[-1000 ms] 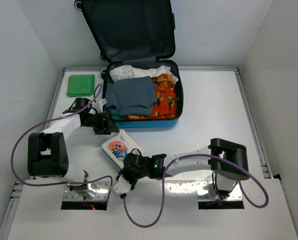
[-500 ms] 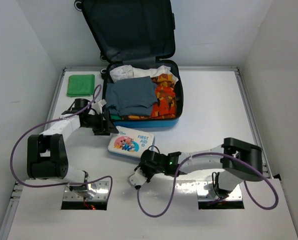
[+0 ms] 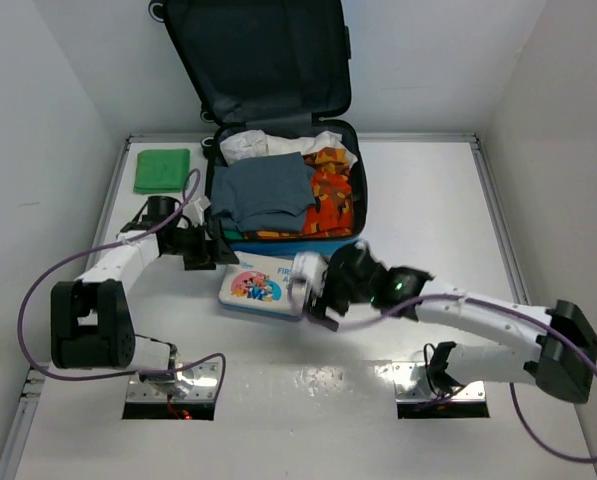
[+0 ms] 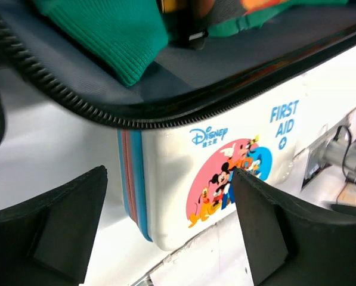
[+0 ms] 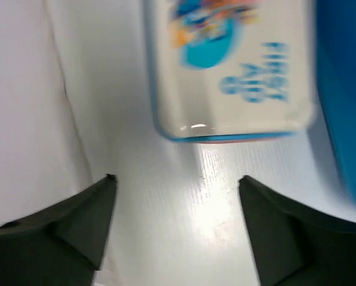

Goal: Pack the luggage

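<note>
Our left tool (image 3: 213, 248) stood released, empty, by the near-left corner of the luggage (image 3: 278, 247), which lay open and clothes-filled at the far middle of the tabletop (image 3: 428, 200). The box (image 3: 263, 285) lay just near it. Our right tool (image 3: 308, 293) gaped empty at the box's right end. We judged a shallow pinch could let the slick box slip.

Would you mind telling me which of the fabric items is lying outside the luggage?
The folded green cloth, flat on the table left of the luggage; the white garment, grey-blue garment and orange garment all lie inside it.
</note>
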Tool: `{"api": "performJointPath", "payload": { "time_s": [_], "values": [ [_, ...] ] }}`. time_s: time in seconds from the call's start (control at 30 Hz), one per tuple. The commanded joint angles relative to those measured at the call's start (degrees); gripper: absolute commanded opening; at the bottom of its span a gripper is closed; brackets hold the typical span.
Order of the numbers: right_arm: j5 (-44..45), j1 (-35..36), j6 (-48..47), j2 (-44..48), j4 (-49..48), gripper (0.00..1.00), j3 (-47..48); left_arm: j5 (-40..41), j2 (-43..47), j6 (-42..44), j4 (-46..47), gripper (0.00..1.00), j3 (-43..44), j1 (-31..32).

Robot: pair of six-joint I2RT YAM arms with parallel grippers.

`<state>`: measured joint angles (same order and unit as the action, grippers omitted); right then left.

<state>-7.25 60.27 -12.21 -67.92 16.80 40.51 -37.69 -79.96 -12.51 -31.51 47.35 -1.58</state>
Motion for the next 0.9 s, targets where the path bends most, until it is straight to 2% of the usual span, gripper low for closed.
{"api": "performJointPath", "payload": {
  "time_s": [0.0, 0.07, 0.1, 0.13, 0.17, 0.27, 0.43, 0.5, 0.6, 0.67, 0.87],
  "values": [
    [-12.6, -13.3, 32.2, 2.4, 4.0, 0.86, 4.0, -0.4, 3.1, -1.5, -1.1, 0.89, -1.2, -1.0],
    [-15.9, -16.9, 38.3, 1.6, 2.8, 0.91, 1.9, -1.0, 1.8, -1.5, -1.6, 0.90, -1.9, -1.0],
    [-18.6, -21.3, 46.1, 1.1, -1.5, 0.96, -0.6, -1.8, 1.2, -1.5, -1.6, 0.90, -2.7, -1.0],
    [-19.6, -22.4, 48.1, 0.8, -3.5, 0.98, -1.9, -1.9, 0.4, -1.5, -1.6, 0.93, -2.7, -1.0],
    [-20.5, -23.2, 55.0, -0.2, -7.5, 1.00, -4.6, -2.4, -0.9, -1.5, -1.6, 0.94, -3.5, -1.0],
    [-21.7, -25.0, 67.1, -1.6, -19.3, 1.00, -11.5, -2.4, -1.4, -1.5, -1.6, 0.95, -5.8, -1.0],
    [-18.6, -23.6, 72.4, -3.4, -29.5, 1.00, -13.6, -1.2, 3.1, -4.6, 2.8, 0.99, -9.5, -1.0],
    [-18.6, -23.9, 74.7, -7.0, -32.3, 1.00, -14.5, -1.8, 3.1, -6.4, 4.9, 0.99, -11.6, -1.0],
    [-17.2, -23.4, 79.6, -11.1, -42.6, 1.00, -16.0, -3.9, -1.5, -7.5, 7.0, 0.99, -13.4, -1.0],
    [-13.9, -21.7, 79.5, -12.0, -44.5, 1.00, -16.7, -5.9, -3.3, -9.2, 10.6, 0.99, -14.8, -0.4],
    [-13.7, -23.3, 82.1, -19.1, -44.0, 1.00, -15.9, -5.4, -5.4, -12.2, 16.6, 1.00, -17.1, 0.9]
  ]
}}
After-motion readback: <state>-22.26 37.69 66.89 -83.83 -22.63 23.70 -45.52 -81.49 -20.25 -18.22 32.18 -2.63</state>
